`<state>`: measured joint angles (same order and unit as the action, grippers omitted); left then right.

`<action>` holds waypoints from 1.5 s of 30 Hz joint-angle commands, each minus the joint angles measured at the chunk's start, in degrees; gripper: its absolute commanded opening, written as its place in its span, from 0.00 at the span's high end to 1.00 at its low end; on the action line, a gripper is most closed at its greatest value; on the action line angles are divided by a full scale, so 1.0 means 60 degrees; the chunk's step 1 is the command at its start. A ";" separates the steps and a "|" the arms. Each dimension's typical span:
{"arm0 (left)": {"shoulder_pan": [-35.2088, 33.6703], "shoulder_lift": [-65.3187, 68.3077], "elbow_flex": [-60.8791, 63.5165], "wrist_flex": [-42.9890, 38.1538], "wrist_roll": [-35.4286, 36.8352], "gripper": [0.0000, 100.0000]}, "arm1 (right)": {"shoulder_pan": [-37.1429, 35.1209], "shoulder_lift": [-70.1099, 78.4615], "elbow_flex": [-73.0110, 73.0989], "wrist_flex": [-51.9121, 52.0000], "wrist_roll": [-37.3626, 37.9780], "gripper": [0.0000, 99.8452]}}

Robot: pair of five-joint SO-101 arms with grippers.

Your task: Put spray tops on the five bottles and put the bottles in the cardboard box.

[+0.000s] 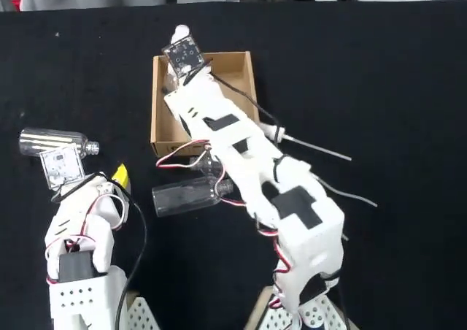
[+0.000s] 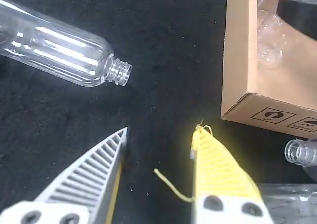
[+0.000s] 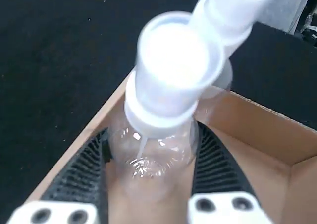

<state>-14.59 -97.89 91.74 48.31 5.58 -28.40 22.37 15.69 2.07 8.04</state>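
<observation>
My right gripper is shut on a clear bottle with a white spray top, held upright over the far left corner of the cardboard box. In the high view that spray top pokes out past the right wrist. My left gripper is open and holds nothing, just above the black table. An uncapped clear bottle lies in front of it, also seen at the table's left. A second uncapped bottle lies beside the right arm, below the box.
A loose spray top with a long dip tube lies to the right of the box. Another thin tube lies farther right. Clear bottles are inside the box. The right arm crosses the middle of the black table.
</observation>
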 commanded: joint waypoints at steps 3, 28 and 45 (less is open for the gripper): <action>-0.0110 -0.0117 -0.0066 -0.0103 -0.0059 0.81 | 0.0264 -0.0081 -0.0637 -0.0322 0.0044 0.91; -0.0110 -0.0117 -0.0051 -0.0103 -0.0059 0.81 | 0.0161 -0.0095 -0.0608 0.0484 -0.0762 0.69; -0.0110 -0.0117 -0.0051 -0.0103 -0.0059 0.81 | -0.0249 -0.0168 -0.0637 0.1099 -0.0762 0.69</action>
<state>-14.59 -97.89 91.74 48.31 5.49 -28.40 22.55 15.69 7.96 3.91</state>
